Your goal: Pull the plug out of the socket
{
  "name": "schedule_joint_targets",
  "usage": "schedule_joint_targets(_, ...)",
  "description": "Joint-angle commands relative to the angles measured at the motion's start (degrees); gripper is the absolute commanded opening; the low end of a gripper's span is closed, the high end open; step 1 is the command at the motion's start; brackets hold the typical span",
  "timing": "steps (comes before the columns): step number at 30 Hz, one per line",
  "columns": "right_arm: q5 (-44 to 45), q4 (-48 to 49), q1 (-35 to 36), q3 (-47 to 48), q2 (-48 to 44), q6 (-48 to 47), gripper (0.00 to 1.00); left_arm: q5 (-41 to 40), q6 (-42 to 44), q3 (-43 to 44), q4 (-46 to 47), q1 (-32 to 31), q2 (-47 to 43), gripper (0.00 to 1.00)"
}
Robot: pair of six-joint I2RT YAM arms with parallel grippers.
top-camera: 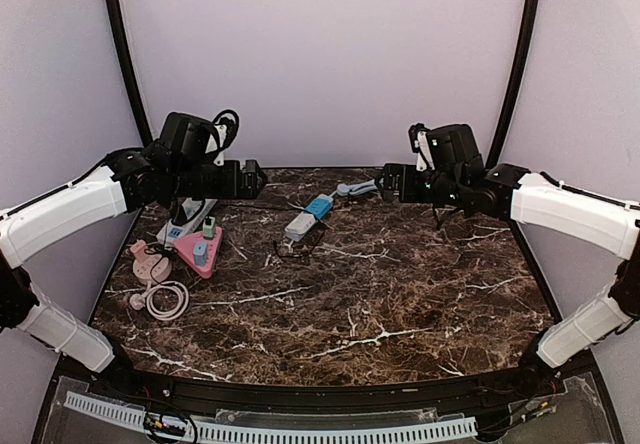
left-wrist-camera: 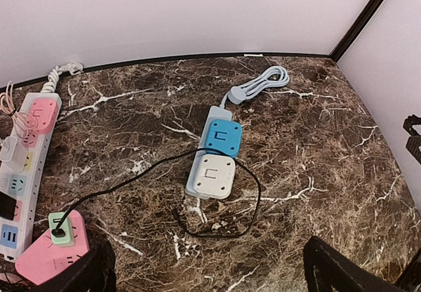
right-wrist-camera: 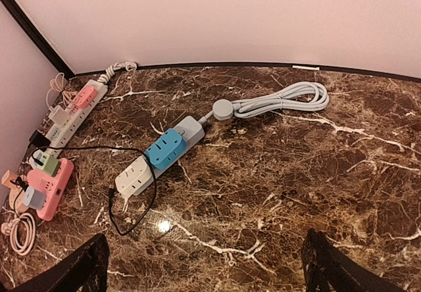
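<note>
Nothing has been grasped yet; this looks like the approach step, with both arms held up over the back of the table [top-camera: 400,304]. The left gripper [top-camera: 255,179] hangs above the back left part with its fingers spread wide and nothing between them. The right gripper [top-camera: 385,182] is over the back right part, also fully open and empty.

Between them, near the middle of the back edge, a grey power strip [left-wrist-camera: 217,113] lies slantwise. A blue plug [left-wrist-camera: 220,138] and a white plug [left-wrist-camera: 210,175] sit in it, touching side by side. Its pale cord [right-wrist-camera: 283,100] is coiled toward the back right corner. A thin black cable [left-wrist-camera: 217,234] loops loosely around the white plug and runs toward the left edge to a green plug [left-wrist-camera: 61,226] seated in a pink socket block [left-wrist-camera: 46,259]. A long white strip [left-wrist-camera: 23,167] lies along that edge.

Both wrist cameras face the grey strip, so I'd guess one of its two plugs is the target, though I can't tell which.

The next move probably calls for one arm to come down and pin the strip, while the other closes on the sides of a plug and pulls it straight out, keeping clear of the black cable.
</note>
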Motion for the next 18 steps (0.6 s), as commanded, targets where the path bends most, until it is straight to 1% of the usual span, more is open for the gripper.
schedule_joint_targets(1,-0.74,0.53,-0.38,2.08,0.61,0.20,0.98,-0.38,-0.84,-1.27,0.85,-0.30,-1.43,0.99)
schedule_joint_targets(6,-2.99,-1.51,-0.50,4.22,3.33,0.26,0.99,-0.20,-1.57,-1.70,0.33,-0.29,-1.62,0.99)
schedule_joint_targets(12,-9.14,-1.91,-0.72,8.09,8.72,0.04,0.99,0.04,-3.26,-2.78,0.13,-0.30,-1.77,0.99)
schedule_joint_targets(18,-17.15,-3.62,-1.17,16.33,18.82,0.78,0.99,-0.15,-4.97,-2.71,-1.39,-0.21,-0.58,0.99)
